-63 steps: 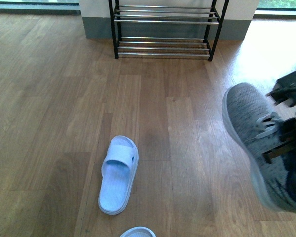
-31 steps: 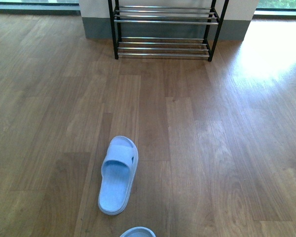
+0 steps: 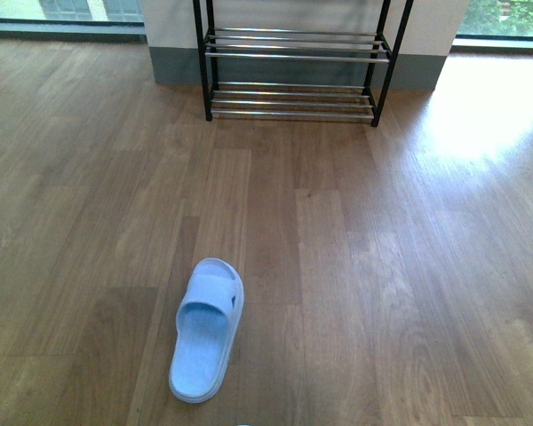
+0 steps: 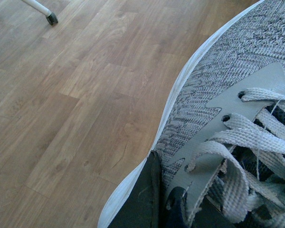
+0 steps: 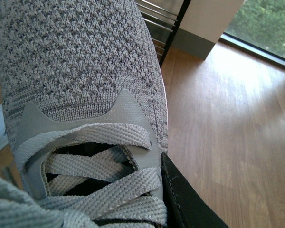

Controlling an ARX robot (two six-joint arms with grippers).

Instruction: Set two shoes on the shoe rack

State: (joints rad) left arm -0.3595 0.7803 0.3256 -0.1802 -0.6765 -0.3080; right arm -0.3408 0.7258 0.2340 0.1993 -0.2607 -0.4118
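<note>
As left gripper (image 4: 157, 205) clamps one sneaker (image 4: 237, 71), right gripper (image 5: 175, 190) clamps another sneaker (image 5: 76, 57).

No lettering, brand or number can be read anywhere, whether on the left-arm sneaker (image 4: 228, 71), the right-arm sneaker (image 5: 76, 57), the pale blue slipper (image 3: 204, 333) or the shoe rack (image 3: 293, 55). A small dark spot on the slipper's strap may be a mark, but it is too small to tell.

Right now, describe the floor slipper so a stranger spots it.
From the black shoe rack at the far wall, come back across the wooden floor. The slipper lies alone, left of centre: pale blue, strap-topped, laceless, unlike the grey sneakers.
</note>
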